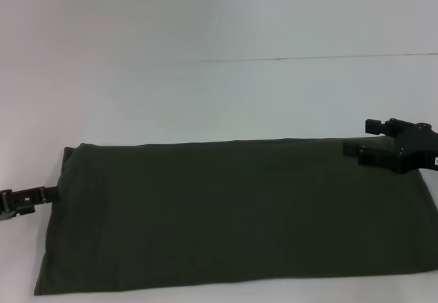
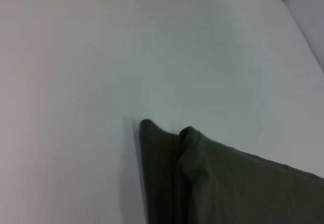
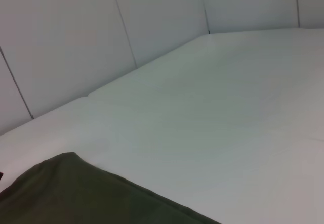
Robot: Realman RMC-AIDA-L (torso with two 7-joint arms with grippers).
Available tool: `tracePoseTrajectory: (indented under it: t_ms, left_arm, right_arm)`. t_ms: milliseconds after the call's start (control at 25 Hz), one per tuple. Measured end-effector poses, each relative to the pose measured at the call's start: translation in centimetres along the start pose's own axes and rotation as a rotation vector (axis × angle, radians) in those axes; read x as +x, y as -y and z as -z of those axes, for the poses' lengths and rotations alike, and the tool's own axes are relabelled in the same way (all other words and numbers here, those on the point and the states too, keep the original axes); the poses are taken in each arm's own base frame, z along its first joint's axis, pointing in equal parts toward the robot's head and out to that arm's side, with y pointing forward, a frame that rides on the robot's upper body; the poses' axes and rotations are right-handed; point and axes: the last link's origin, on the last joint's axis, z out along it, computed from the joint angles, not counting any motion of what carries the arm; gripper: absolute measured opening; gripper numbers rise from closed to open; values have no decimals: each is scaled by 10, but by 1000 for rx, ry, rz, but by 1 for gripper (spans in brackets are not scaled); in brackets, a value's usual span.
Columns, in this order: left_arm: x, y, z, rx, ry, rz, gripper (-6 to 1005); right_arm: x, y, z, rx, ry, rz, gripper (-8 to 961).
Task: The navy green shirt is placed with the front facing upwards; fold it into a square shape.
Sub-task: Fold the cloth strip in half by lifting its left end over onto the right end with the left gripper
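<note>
I see the navy green shirt (image 1: 233, 214) lying flat as a wide folded band along the table's (image 1: 205, 91) near edge, no lettering showing. My left gripper (image 1: 27, 199) touches its left end. I cannot tell that gripper's opening. My right gripper (image 1: 393, 149) is open and hovers over the far right corner. I judge a one-layer pinch or uneven lift could skew the fold.

Wide white table (image 1: 205, 98) filling the scene, smooth and evenly lit, thin dark seam (image 1: 321, 58) running across its far right part, pale panelled wall (image 3: 66, 37) beyond the table's far edge, dark vertical joints between the panels, soft shadowless light
</note>
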Motion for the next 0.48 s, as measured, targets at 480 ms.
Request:
tracePoseTrajectory:
  t_ms: [480]
  left_arm:
    - [-1,2,-6,50,65,2,806]
  right_arm:
    - [1,0,-5,3,3,-11,855]
